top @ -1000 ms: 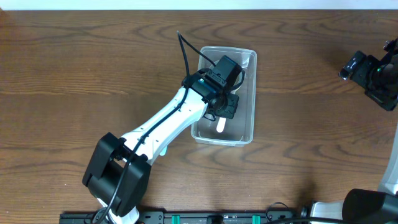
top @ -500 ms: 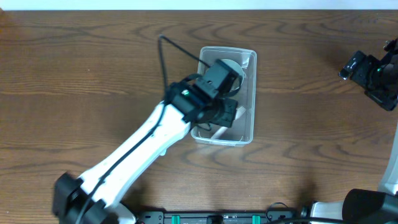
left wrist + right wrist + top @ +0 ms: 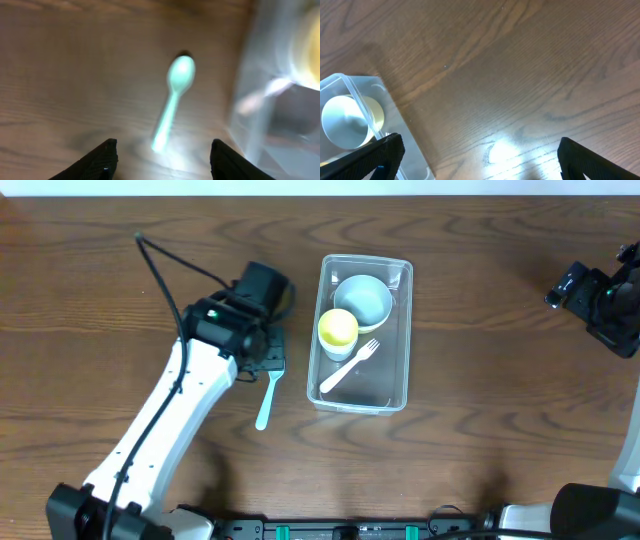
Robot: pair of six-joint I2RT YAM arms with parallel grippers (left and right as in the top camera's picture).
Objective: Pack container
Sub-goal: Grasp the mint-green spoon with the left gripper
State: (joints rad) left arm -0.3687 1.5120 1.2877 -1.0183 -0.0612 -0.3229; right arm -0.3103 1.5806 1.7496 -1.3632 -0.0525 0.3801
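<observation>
Wooden table (image 3: 480,430) seen from above, with both arms in the field. The container (image 3: 400,385), a clear rectangular tub with rounded corners, stands upright slightly right of the table's centre, long side running away from the arms' bases. Inside it, at the far end, sits a pale blue bowl (image 3: 365,300). A yellow cup (image 3: 338,328) stands just beside the bowl toward the left wall. A white fork (image 3: 347,369) lies aslant on the tub's floor at the near end, tines close to the cup.

A mint-green spoon (image 3: 173,102) lies flat on the bare wood just left of the tub, apart from it, with its handle toward the near edge of the table. The left gripper (image 3: 268,358) hangs over the scoop end of the spoon. The left wrist view, which is blurred, shows its two black fingers (image 3: 102,159) spread wide, with the tip of the handle reaching the gap between them and nothing clasped.

The right gripper (image 3: 480,145) sits at the far right of the table, well apart from the tub, its jaws spread wide over bare wood and holding nothing.
</observation>
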